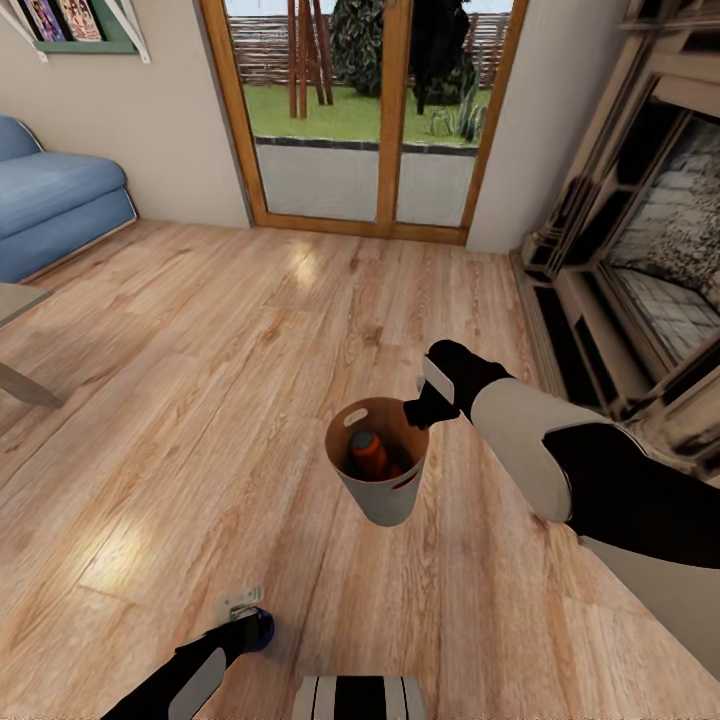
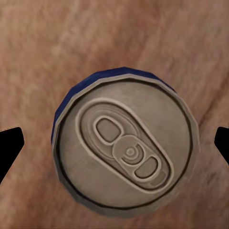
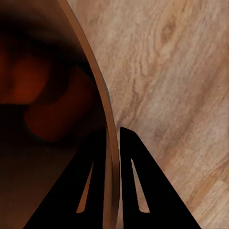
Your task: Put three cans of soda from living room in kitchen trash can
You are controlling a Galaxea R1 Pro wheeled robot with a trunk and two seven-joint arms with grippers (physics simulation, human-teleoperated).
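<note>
The tash can (image 1: 383, 492), grey-beige with a brown inside, hangs above the plank floor. My right gripper (image 1: 418, 410) is shut on its rim. In the right wrist view the rim (image 3: 102, 109) runs between the two black fingers (image 3: 138, 176) of that gripper (image 3: 114, 133). An orange can of soda (image 1: 368, 452) lies inside, and the right wrist view shows blurred orange shapes (image 3: 33, 86) there. The dark blue can of soda (image 2: 125, 149) stands upright on the floor. My left gripper (image 2: 114, 145) is open straight above it, its fingertips (image 2: 9, 148) apart from the can. In the head view the left gripper (image 1: 243, 606) partly hides the blue can (image 1: 263, 630).
A blue sofa (image 1: 50, 200) sits at the far left, with a table corner (image 1: 15, 300) in front of it. Wood-framed glass doors (image 1: 370, 120) are straight ahead and the fireplace (image 1: 640, 260) lines the right side. My base (image 1: 360, 697) shows at the bottom edge.
</note>
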